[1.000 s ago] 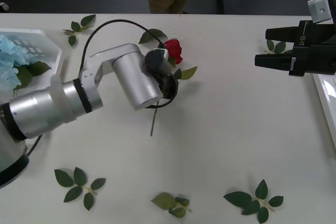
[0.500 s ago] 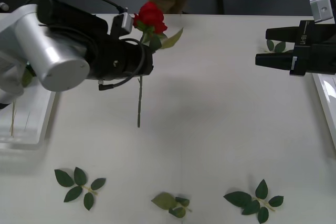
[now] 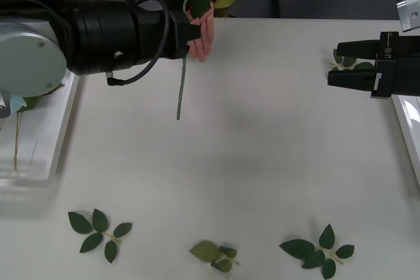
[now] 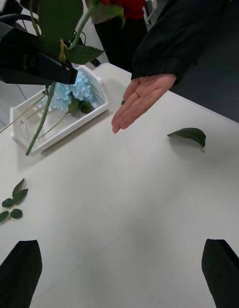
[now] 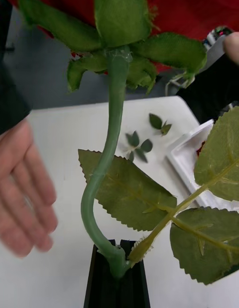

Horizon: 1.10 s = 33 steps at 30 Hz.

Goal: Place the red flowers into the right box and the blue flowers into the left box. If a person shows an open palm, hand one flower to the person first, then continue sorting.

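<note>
Red rose [image 5: 169,9] up high, its stem pinched tight in the left gripper [image 5: 117,268] at the table's far edge, just beside the person's open palm [image 4: 142,98]. Handover time: ease the stem across those fingers and let go only once the hand closes on it, or it drops. Right gripper [image 3: 338,65] waits spread wide near the right box [image 3: 410,129]. Blue flowers [image 4: 74,93] already lie in the left box [image 4: 59,133].
</note>
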Each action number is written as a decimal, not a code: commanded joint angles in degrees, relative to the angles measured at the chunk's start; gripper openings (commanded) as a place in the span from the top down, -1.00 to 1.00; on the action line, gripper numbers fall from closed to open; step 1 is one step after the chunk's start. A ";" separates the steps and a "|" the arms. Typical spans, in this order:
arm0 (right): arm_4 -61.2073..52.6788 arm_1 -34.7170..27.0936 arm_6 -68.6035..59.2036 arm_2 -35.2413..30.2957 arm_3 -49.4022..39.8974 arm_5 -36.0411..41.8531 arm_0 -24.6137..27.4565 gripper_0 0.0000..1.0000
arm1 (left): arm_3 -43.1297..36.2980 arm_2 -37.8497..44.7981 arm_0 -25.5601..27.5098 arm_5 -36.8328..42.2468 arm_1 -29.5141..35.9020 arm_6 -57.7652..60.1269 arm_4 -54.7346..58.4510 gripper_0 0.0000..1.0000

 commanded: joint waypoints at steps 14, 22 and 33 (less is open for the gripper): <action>-8.32 2.85 3.74 -1.31 6.86 7.34 0.51 -0.87 | -0.23 -0.88 1.08 -4.75 -9.24 -19.62 -0.32 1.00; -14.30 10.85 9.07 -0.08 14.06 13.32 2.45 -0.87 | -0.31 -1.14 1.08 -4.75 -9.33 -19.88 -0.05 1.00; -28.36 22.01 9.07 12.31 20.74 11.65 0.87 -0.86 | -0.23 -1.14 1.08 -4.75 -9.77 -19.88 -0.23 1.00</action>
